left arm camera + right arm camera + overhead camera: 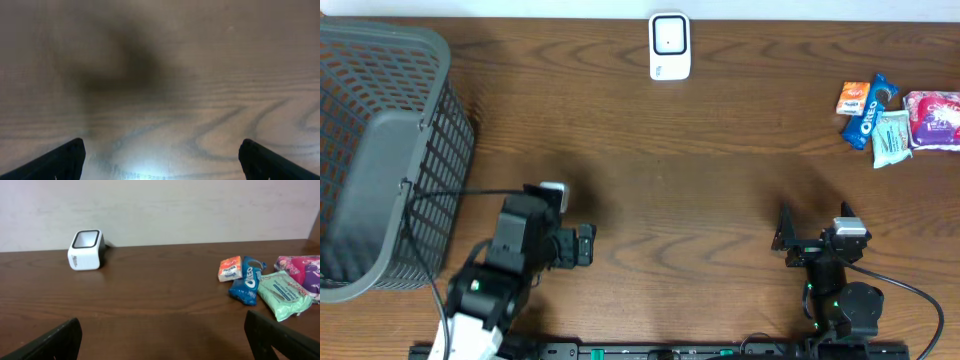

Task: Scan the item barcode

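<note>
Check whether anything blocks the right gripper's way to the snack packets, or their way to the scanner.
Nothing visible does. Only bare table lies between the open right gripper and the Oreo pack with the other snack packets at the far right, and between those and the white barcode scanner.

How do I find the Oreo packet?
On the wooden table, go to the far right corner, where a few snack packets lie together. The Oreo packet lies between a small orange packet and a pale green one. It is the only dark blue one.
</note>
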Robot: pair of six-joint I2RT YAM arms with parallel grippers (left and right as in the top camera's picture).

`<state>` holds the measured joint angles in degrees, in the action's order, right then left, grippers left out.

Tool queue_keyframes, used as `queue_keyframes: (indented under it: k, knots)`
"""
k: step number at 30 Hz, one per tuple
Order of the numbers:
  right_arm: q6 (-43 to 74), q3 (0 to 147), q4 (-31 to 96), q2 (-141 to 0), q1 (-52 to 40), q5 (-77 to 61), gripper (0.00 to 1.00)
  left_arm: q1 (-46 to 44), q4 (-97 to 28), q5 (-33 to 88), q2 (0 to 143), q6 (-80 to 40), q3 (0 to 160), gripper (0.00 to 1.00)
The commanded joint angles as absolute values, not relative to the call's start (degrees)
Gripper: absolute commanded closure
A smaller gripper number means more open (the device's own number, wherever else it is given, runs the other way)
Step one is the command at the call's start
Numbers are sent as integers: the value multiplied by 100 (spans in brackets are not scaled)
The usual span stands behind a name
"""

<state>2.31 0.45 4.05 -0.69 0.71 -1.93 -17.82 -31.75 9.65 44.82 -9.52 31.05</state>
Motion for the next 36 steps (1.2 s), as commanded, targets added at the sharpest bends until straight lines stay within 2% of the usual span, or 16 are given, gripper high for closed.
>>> queue_keyframes:
  k: [1, 17, 36]
  knots:
    - [163, 32, 427, -32, 141, -183, 1, -1763, -2836, 1048, 3859, -609, 2554, 2]
    - [163, 32, 427, -32, 141, -183, 1, -1538, -893, 1052, 1686, -432, 530, 2]
    - [163, 32, 427, -32, 141, -183, 1, -558, -226, 1374, 222, -425, 23, 2]
